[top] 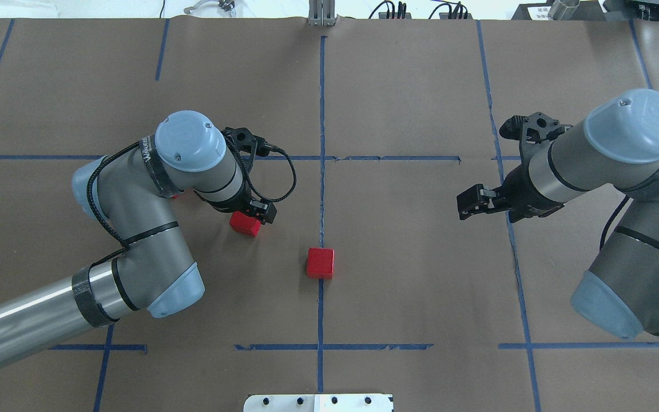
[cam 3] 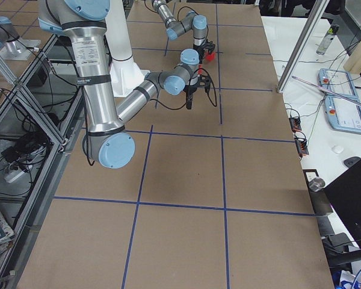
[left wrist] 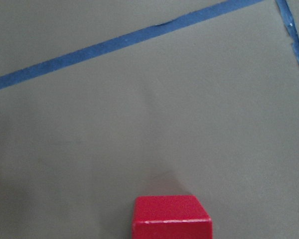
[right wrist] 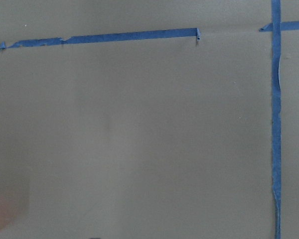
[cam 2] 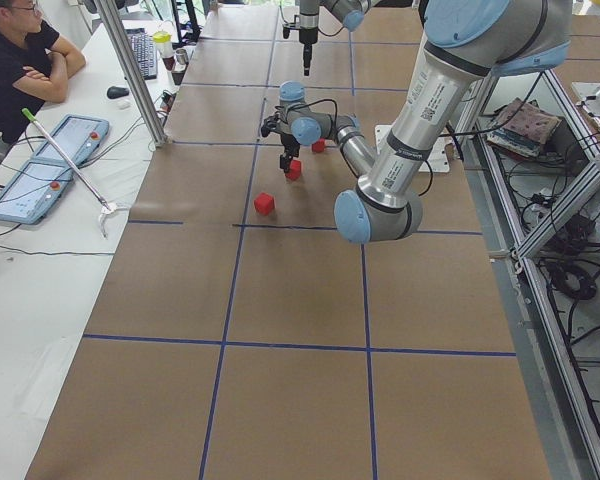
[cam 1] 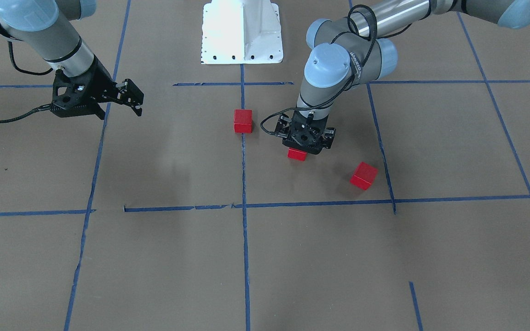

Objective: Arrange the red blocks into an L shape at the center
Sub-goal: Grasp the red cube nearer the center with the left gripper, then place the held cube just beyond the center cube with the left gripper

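left gripper [top: 259, 213] over small matte red cube [top: 245, 223], hold unclear | right gripper [cam 1: 137, 102] spread | second red cube [cam 1: 243, 121] on blue tape centreline [cam 1: 244, 174]

I see brown paper [top: 421, 257] covering the table, gridded with blue tape [top: 321, 103]. Along one side runs a white bench [cam 2: 20, 300] with control tablets [cam 2: 68, 135], a keyboard [cam 2: 145, 55] and a seated person [cam 2: 15, 60]. An aluminium post [cam 2: 132, 70] rises at the edge, and cables [cam 2: 570, 270] tangle below the frame.
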You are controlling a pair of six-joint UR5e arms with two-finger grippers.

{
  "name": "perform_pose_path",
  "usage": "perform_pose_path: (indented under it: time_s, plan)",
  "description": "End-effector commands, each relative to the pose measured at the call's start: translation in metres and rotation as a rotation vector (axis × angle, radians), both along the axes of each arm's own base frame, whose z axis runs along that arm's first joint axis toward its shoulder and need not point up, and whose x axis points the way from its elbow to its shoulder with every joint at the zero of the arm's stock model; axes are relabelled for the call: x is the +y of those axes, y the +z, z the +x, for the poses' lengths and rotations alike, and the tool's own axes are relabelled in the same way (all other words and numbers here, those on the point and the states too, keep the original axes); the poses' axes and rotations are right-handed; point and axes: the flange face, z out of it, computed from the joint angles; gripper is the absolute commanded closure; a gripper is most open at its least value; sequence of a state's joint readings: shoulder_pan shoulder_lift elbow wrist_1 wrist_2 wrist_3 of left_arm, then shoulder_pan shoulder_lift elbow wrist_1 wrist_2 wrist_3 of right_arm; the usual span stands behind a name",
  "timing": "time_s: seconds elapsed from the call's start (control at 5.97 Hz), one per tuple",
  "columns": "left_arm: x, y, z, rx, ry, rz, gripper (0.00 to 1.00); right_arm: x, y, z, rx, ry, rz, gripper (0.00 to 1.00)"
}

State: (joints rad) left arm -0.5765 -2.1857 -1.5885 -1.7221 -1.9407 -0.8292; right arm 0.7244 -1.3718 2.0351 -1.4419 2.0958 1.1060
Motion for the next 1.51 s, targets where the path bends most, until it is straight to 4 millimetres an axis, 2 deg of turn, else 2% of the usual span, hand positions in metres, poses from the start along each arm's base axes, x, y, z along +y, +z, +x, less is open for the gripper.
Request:
perform_pose_path:
  time_s: [0.0, 0.17, 0.34, 0.5, 0.67, 1.01, 1.17, 1.34]
  plan:
    - [-0.006, 0.01, 0.006, -0.016, -0.018, 0.016, 0.47, 0.0, 0.0, 0.001, -0.002, -0.001, -0.001, 0.0]
    - [-0.008, -0.005, 0.008, -0.003, -0.026, 0.031, 0.94, 0.001, -0.001, 0.001, -0.004, -0.002, -0.001, 0.0]
    - [-0.01, -0.02, 0.009, 0.008, -0.032, 0.033, 1.0, 0.0, 0.0, 0.001, -0.003, -0.002, -0.002, 0.0]
    - [-0.011, -0.049, 0.018, 0.03, -0.1, 0.008, 1.0, 0.001, -0.001, 0.001, -0.004, -0.002, -0.001, 0.0]
    - [-0.008, -0.065, 0.043, 0.031, -0.155, -0.035, 1.0, 0.0, 0.0, 0.002, -0.003, 0.0, -0.002, 0.0]
    - [0.018, -0.116, 0.076, -0.019, -0.186, -0.115, 1.0, 0.0, 0.001, 0.002, -0.001, 0.002, -0.003, 0.0]
    - [0.037, -0.12, 0.092, -0.026, -0.219, -0.119, 1.0, 0.0, 0.001, 0.003, -0.001, 0.003, -0.003, 0.0]
    - [0.052, -0.116, 0.106, -0.042, -0.217, -0.103, 1.0, 0.0, 0.002, 0.004, 0.001, 0.005, -0.005, 0.0]
